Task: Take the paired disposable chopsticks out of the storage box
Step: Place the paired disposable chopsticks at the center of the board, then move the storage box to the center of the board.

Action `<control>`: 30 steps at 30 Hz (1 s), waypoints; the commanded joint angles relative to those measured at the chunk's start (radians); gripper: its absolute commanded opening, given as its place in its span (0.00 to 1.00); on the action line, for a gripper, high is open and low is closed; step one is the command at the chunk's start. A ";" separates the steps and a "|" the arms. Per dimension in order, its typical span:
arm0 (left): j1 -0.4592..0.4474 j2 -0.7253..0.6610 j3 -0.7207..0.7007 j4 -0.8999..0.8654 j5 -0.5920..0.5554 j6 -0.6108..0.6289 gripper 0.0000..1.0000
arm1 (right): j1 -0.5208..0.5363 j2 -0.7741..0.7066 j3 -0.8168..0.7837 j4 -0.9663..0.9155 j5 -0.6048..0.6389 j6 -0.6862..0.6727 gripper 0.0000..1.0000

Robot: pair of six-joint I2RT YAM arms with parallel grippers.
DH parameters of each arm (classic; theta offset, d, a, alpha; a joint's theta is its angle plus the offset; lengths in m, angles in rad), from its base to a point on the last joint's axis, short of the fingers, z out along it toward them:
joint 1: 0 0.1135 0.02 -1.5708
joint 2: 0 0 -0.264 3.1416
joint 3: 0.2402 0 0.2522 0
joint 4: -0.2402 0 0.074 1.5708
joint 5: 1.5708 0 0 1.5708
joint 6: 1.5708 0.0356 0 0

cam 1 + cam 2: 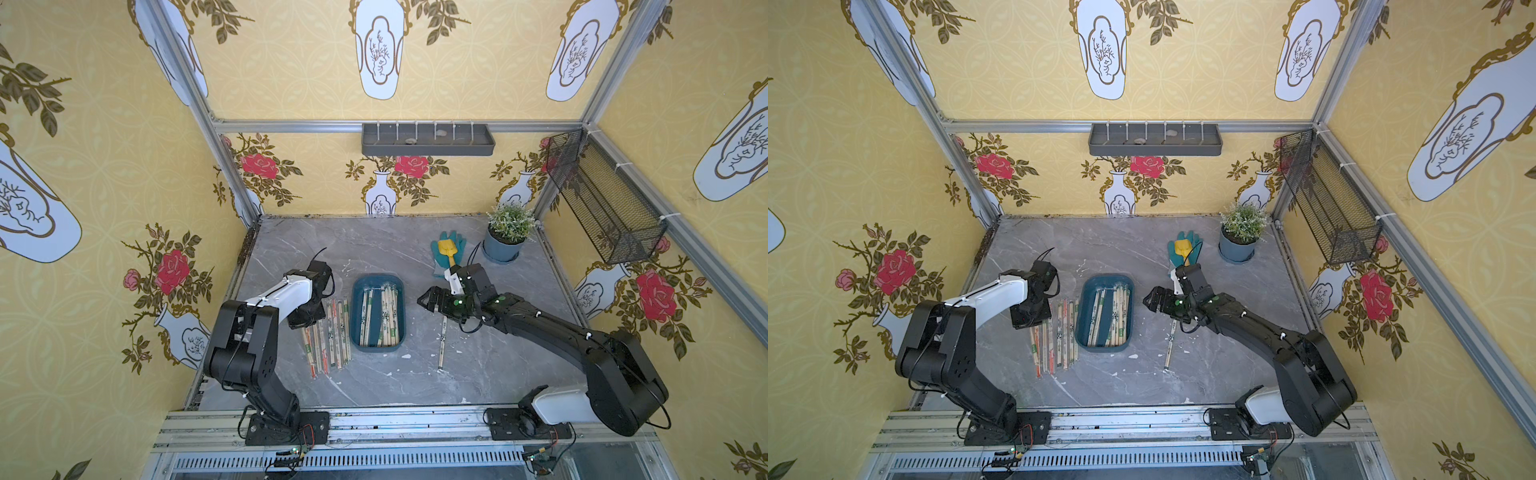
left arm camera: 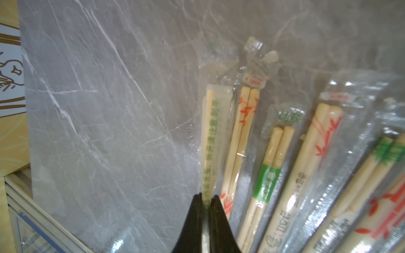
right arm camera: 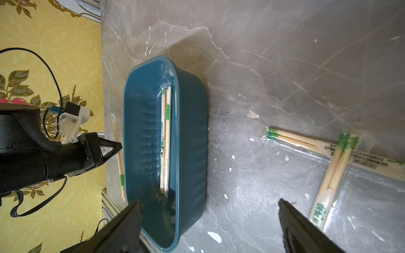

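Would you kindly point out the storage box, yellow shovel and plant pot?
storage box (image 1: 356, 311): in a top view, bare inner wall.
yellow shovel (image 1: 446, 248): in a top view, blade.
plant pot (image 1: 502, 249): in a top view, outer wall.

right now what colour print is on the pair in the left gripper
Green lettering on the held pair, clearest in left wrist view.

The storage box (image 1: 354, 320) is dark teal-blue, and the paired disposable chopsticks (image 1: 390, 316) are pale bamboo in clear wrappers printed green, red-orange or black-and-white. The desk (image 1: 374, 249) is grey marble veined white; the walls (image 1: 291, 83) are yellow with red roses and white vases. The shovel (image 1: 446, 248) is yellow, the glove (image 1: 459, 241) teal.
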 commanded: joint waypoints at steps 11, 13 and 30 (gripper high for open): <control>0.004 -0.057 0.009 -0.040 0.043 0.026 0.43 | -0.009 -0.004 -0.002 0.032 -0.015 0.000 0.98; 0.002 -0.087 0.016 -0.032 0.072 0.033 0.44 | -0.009 -0.001 0.001 0.029 -0.015 -0.001 0.97; -0.157 -0.133 0.051 0.359 0.505 0.023 0.62 | -0.015 0.007 0.030 -0.053 0.030 0.003 0.98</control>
